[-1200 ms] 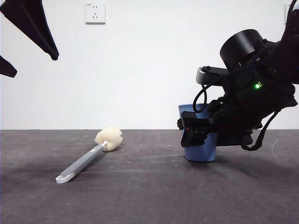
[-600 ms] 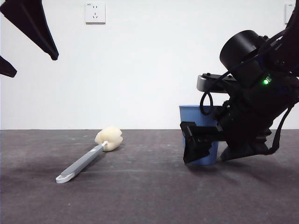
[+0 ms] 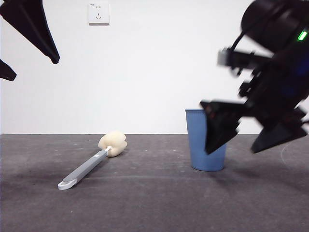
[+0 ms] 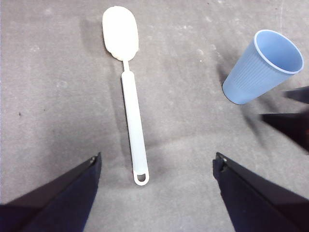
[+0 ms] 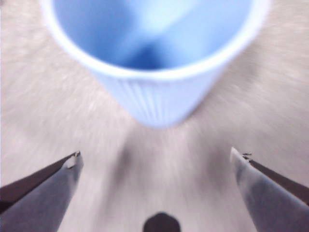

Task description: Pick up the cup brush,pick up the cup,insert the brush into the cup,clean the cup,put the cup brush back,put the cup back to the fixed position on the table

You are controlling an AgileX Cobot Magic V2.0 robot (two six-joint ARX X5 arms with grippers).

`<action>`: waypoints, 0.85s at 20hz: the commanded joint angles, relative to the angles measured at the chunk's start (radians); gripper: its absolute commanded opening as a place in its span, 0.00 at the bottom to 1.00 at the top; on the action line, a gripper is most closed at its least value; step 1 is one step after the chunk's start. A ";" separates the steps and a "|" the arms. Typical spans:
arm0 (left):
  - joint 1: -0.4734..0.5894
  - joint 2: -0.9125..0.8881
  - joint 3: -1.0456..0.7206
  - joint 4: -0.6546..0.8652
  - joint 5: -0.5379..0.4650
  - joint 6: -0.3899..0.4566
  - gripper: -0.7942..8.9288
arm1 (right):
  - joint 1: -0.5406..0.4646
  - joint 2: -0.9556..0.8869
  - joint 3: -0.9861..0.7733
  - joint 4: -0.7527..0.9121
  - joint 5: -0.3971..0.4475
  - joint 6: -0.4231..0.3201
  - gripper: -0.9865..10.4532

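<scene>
So the cup (image 3: 206, 140) stood upright on the surface (image 3: 145, 198), nothing holding it. The right end effector (image 3: 241, 140) hung just beside it, a bit above, jaws spread wide with nothing between them, and looked blurry in both views. The cup brush (image 3: 91, 162) lay flat, well off to the side of the cup. The left end effector (image 4: 157, 193) sat high over the brush, jaws wide apart too.
</scene>
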State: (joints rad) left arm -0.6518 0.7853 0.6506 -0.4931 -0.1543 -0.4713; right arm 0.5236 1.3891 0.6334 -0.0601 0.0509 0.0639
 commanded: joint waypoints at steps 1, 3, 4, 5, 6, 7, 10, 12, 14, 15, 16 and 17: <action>0.000 -0.002 -0.007 -0.001 0.002 0.023 0.48 | 0.003 -0.135 -0.005 -0.159 -0.037 0.018 0.54; 0.000 -0.002 -0.007 -0.002 0.009 0.043 0.48 | 0.009 -0.278 -0.005 -0.294 -0.053 0.018 0.54; 0.000 -0.002 -0.007 -0.002 0.029 0.060 0.48 | 0.009 -0.336 -0.002 -0.343 -0.053 0.017 0.54; 0.000 -0.002 -0.007 -0.003 0.048 0.063 0.48 | 0.010 -0.398 0.005 -0.391 -0.060 0.015 0.54; 0.000 -0.002 -0.007 -0.003 0.077 0.077 0.47 | 0.009 -0.453 0.015 -0.435 -0.085 0.014 0.54; 0.000 -0.002 -0.007 -0.003 0.116 0.093 0.47 | 0.009 -0.505 0.029 -0.483 -0.119 0.014 0.54; 0.000 -0.002 -0.007 -0.004 0.220 0.107 0.47 | 0.010 -0.584 0.082 -0.632 -0.220 0.009 0.53; 0.000 -0.002 -0.007 -0.012 0.299 0.111 0.47 | 0.010 -0.602 0.113 -0.710 -0.283 0.006 0.53; 0.000 -0.002 -0.007 -0.026 0.363 0.110 0.47 | 0.010 -0.607 0.134 -0.753 -0.349 0.006 0.53; 0.000 -0.002 -0.007 -0.034 0.378 0.111 0.47 | 0.010 -0.607 0.143 -0.768 -0.378 0.006 0.53; 0.000 -0.002 -0.007 -0.041 0.391 0.111 0.47 | 0.010 -0.607 0.150 -0.771 -0.391 0.006 0.53; 0.000 -0.002 -0.007 -0.048 0.392 0.111 0.47 | 0.010 -0.607 0.156 -0.771 -0.391 -0.003 0.53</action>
State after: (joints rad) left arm -0.6518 0.7853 0.6506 -0.5419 0.2310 -0.3744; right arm 0.5308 0.7841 0.7841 -0.8337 -0.3374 0.0673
